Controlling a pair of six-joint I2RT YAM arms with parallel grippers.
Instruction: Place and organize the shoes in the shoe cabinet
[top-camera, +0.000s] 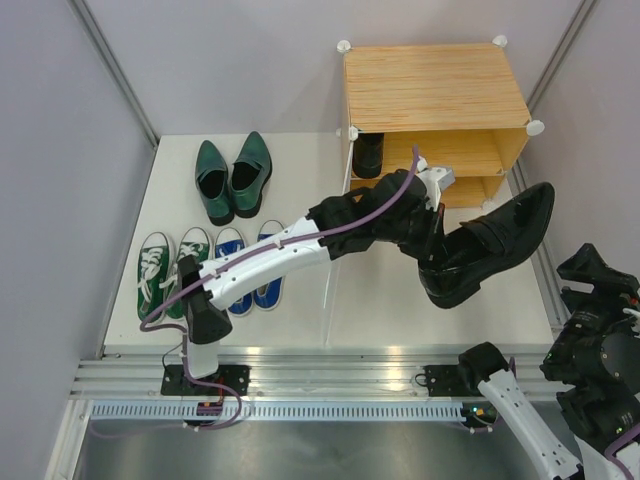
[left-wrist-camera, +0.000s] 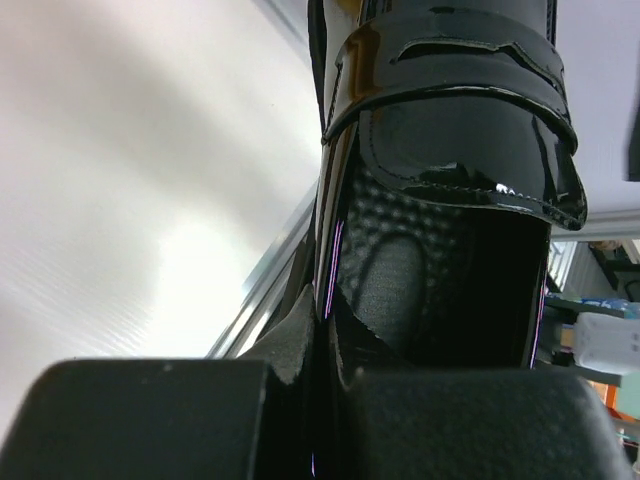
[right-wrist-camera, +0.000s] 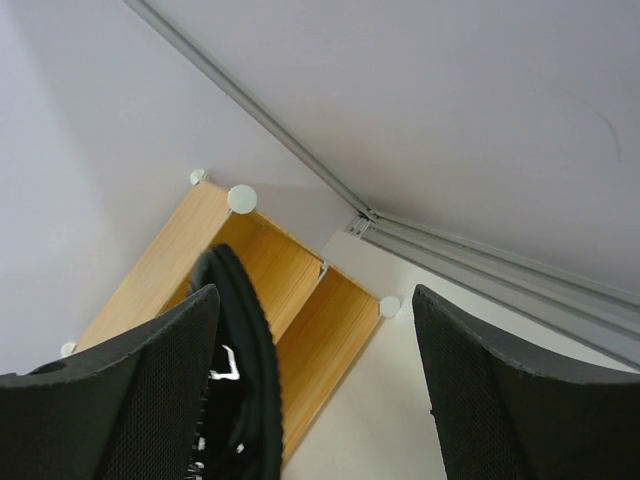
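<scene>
1. Your left gripper (top-camera: 432, 248) is clamped on the black shoe (top-camera: 492, 243). The left wrist view shows its fingers (left-wrist-camera: 150, 420) pinching the heel rim, with the toe pointing away.
2. That shoe hangs tilted in the air, just in front of the cabinet (top-camera: 435, 88) opening and towards its right side. It is not yet inside.
3. Your right gripper (right-wrist-camera: 315, 295) has its fingers spread wide and holds nothing. In the top view it sits by the table's (top-camera: 400, 310) right edge, apart from the shoe's toe.
4. Done, as I judge it: one shoe only. The mate (top-camera: 368, 155) stands inside the cabinet at the far left.
5. Left to do: shelve the shoe you are holding, then three pairs. The pointed shoes (top-camera: 232, 178), green sneakers (top-camera: 155, 268) and blue sneakers (top-camera: 232, 250) all sit on the table, left of the open door (top-camera: 328, 300). You are early in the task.
6. Hard to tell:
   - The mate seems to be on the upper level, but the angle leaves that unsure.
   - Both shelf interiors are mostly hidden under the cabinet top.
   - Your left arm covers part of the blue sneakers.
   - In the right wrist view the shoe's sole edge lies just beside one finger; you cannot tell from there whether they touch.
</scene>
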